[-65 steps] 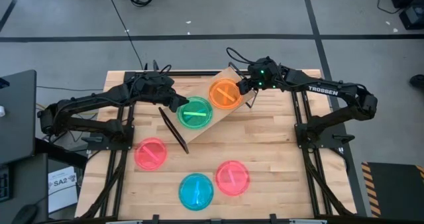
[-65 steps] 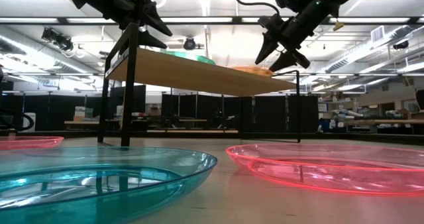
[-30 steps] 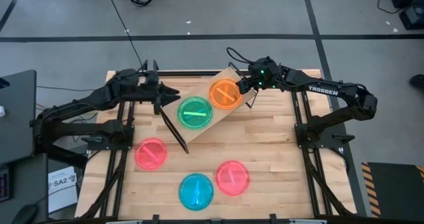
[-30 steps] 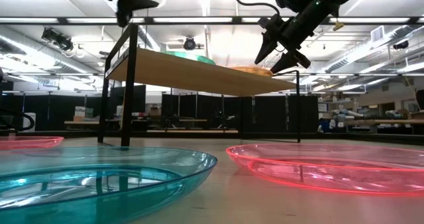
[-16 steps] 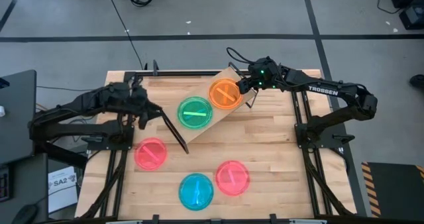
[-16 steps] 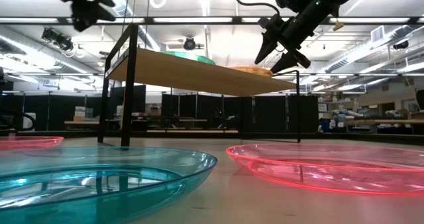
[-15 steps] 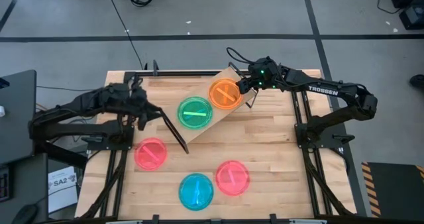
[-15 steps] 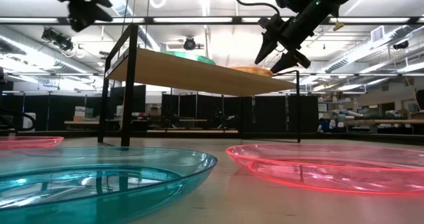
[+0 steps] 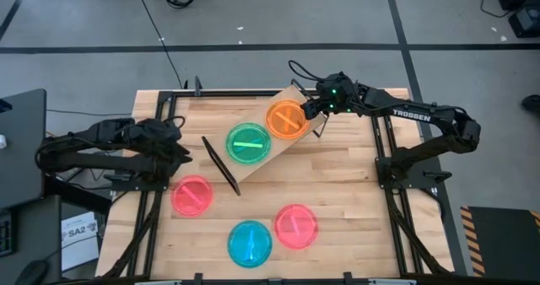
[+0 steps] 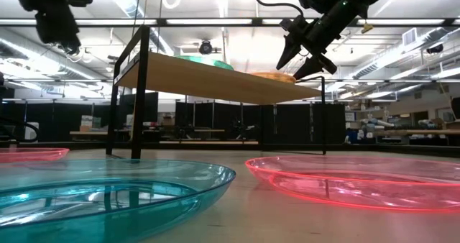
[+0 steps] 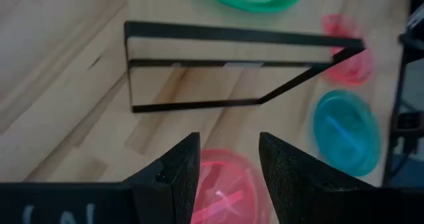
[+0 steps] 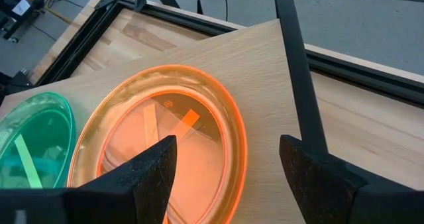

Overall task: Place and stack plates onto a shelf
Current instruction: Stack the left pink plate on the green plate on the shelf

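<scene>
The shelf (image 9: 272,153) stands slantwise on the far half of the table on black wire legs (image 11: 232,71). A green plate (image 9: 248,143) and an orange plate (image 9: 287,119) lie on its board. Two pink plates (image 9: 192,195) (image 9: 296,226) and a blue plate (image 9: 250,243) rest on the tabletop. My left gripper (image 9: 180,148) is open, off the shelf's left end, with the left pink plate (image 11: 225,184) below its fingers. My right gripper (image 12: 228,177) is open and hovers over the orange plate's (image 12: 165,144) right rim. Another plate lies under the green one, and another under the orange one.
The shelf's near leg frame (image 9: 221,165) stands between my left gripper and the green plate. Black rails (image 9: 384,150) run along the table's left and right sides. Bare tabletop lies to the right of the shelf and between the loose plates.
My left gripper has drawn back from the green plate on the shelf. It has moved toward the table's left and near edges, has tipped downward, and now hangs near the left pink plate. The plates and the shelf have stayed put.
</scene>
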